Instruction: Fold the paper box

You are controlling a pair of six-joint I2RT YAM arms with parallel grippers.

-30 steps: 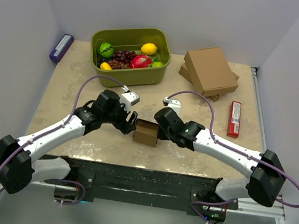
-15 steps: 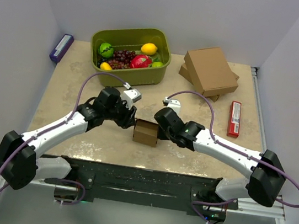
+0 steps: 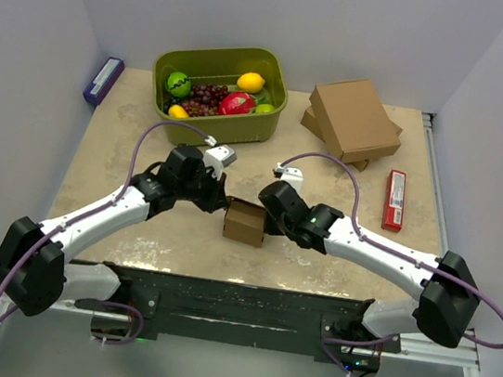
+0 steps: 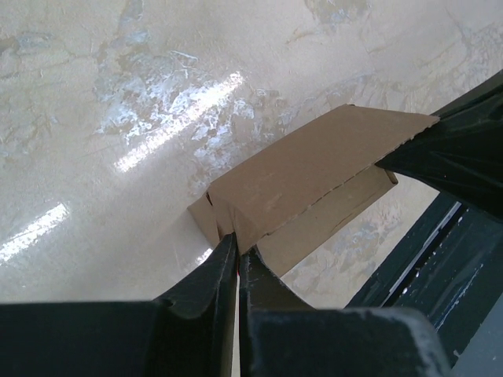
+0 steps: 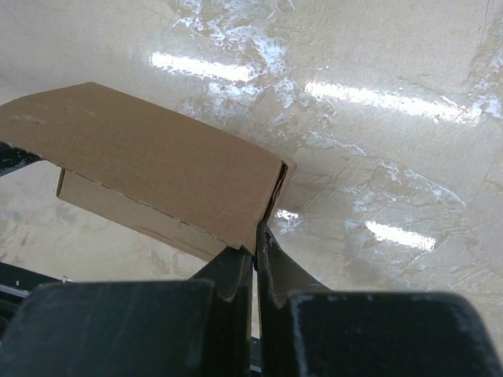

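A small brown paper box (image 3: 246, 222) sits near the front middle of the table, held between both arms. My left gripper (image 3: 224, 208) is shut on the box's left corner; in the left wrist view the gripper (image 4: 237, 243) pinches a cardboard edge of the box (image 4: 306, 177). At the box's right side my right gripper (image 3: 267, 224) is shut on it. The right wrist view shows that gripper (image 5: 256, 236) clamping the corner where the box's (image 5: 149, 165) top panel meets its side flap.
A green bin (image 3: 270, 121) of fruit stands at the back, left of centre. Two stacked folded brown boxes (image 3: 353, 118) lie at the back right, with a red packet (image 3: 394, 199) in front of them. A purple packet (image 3: 104, 80) lies at the far left edge.
My left gripper has moved right onto the box's left corner and closed on it. The right arm and the box have barely moved.
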